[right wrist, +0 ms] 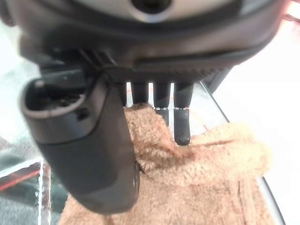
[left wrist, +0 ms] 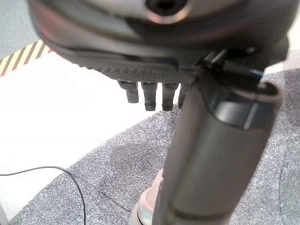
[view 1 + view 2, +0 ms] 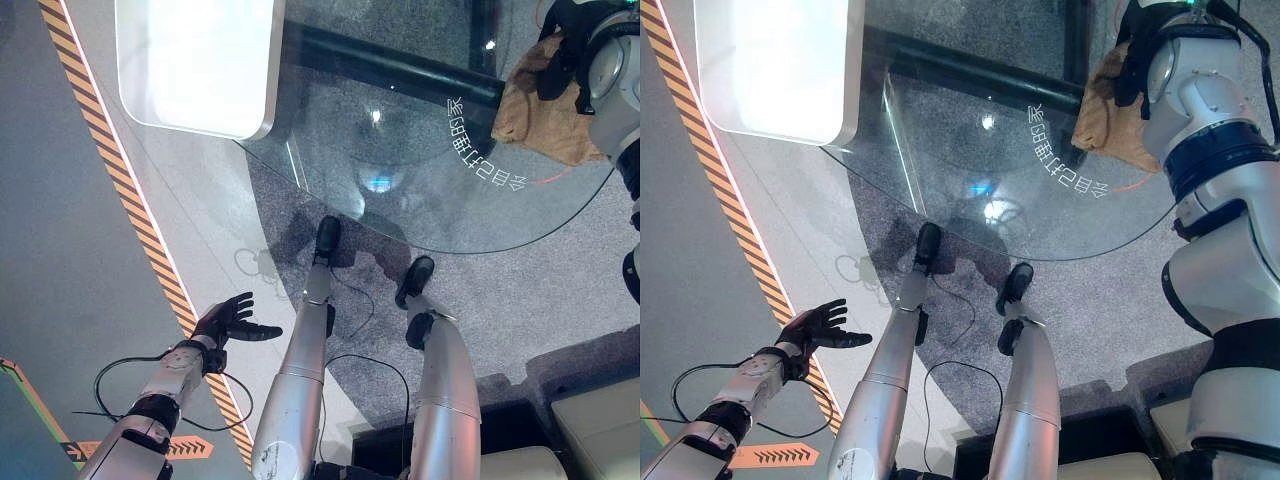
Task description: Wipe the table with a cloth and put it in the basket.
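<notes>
Glass table (image 3: pixel 420 150) carries a tan cloth (image 1: pixel 197 183) under the right robot hand's (image 1: pixel 93 154) straight fingers; left robot hand (image 3: pixel 225 322) hangs open.

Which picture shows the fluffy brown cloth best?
The right wrist view: the brown cloth shows from very close, with the right hand resting on it with straight fingers. In the left eye view it shows smaller, bunched on the glass table near its right edge, partly under that hand; the right eye view shows the same.
</notes>
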